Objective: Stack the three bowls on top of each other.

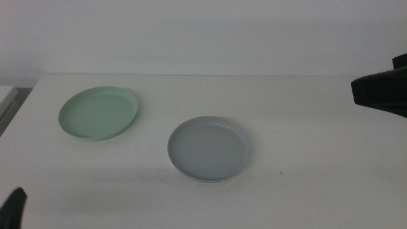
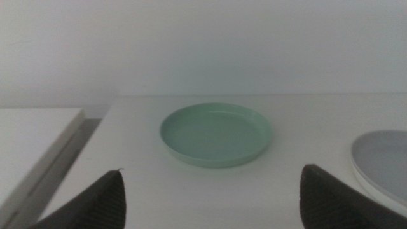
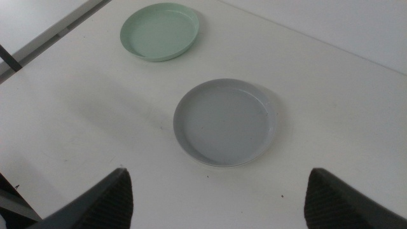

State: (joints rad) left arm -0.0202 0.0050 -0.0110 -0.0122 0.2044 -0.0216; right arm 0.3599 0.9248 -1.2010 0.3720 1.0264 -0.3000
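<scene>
Grey bowl is sitting mid-table on a thin white rim, probably the white bowl; mint bowl is lying apart. Left gripper is facing mint, jaws spread. Right gripper is hovering well to the right of grey, jaws spread.

- Left claw: two dark jaws with a matt, finely textured surface. Each narrows to a blunt, slightly rounded tip.
- In the middle view, only a small black wedge of it shows.
- Right claw: the same make, two dark charcoal jaws with a grainy finish, broad at the base and sloping to a corner at the top.
- Right arm: a black, angular block with a flat upper face. No cables, screws or markings can be made out.
</scene>
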